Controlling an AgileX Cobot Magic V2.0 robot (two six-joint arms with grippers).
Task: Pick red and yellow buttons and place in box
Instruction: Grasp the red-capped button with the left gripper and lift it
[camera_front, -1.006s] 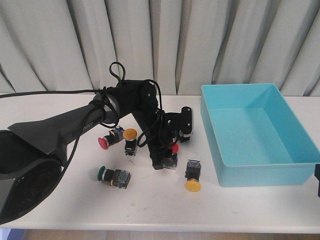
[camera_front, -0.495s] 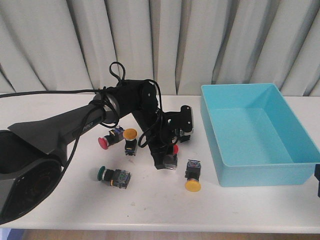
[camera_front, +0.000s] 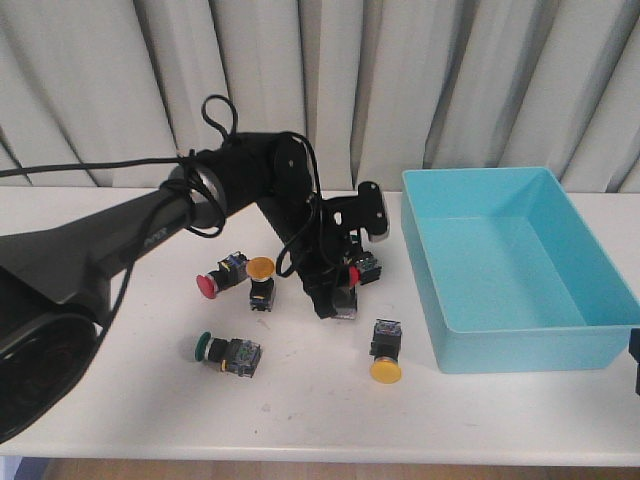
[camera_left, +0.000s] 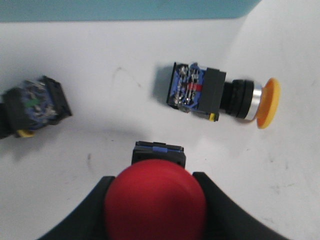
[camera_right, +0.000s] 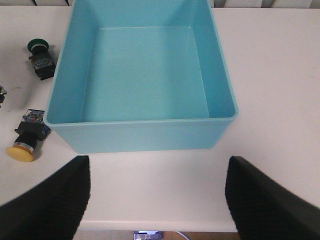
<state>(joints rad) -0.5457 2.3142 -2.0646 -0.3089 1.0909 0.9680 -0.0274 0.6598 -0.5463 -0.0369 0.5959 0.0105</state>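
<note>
Left claw (camera_left: 152, 200) grips a glossy round red button (camera_left: 155, 202); right claw (camera_right: 155, 200) spread wide.

Buttons (camera_front: 385, 351) left of box (camera_front: 520, 340)

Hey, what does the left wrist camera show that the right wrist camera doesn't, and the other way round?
Left wrist only: the left gripper shut on a red round-capped push button, plus a black switch body whose cap is hidden.
Right wrist only: the open right gripper, a green-capped push button, and the empty inside of the light-blue plastic box.
Both: the white table, the box's wall, and apparently the same yellow-capped push button lying sideways.
</note>
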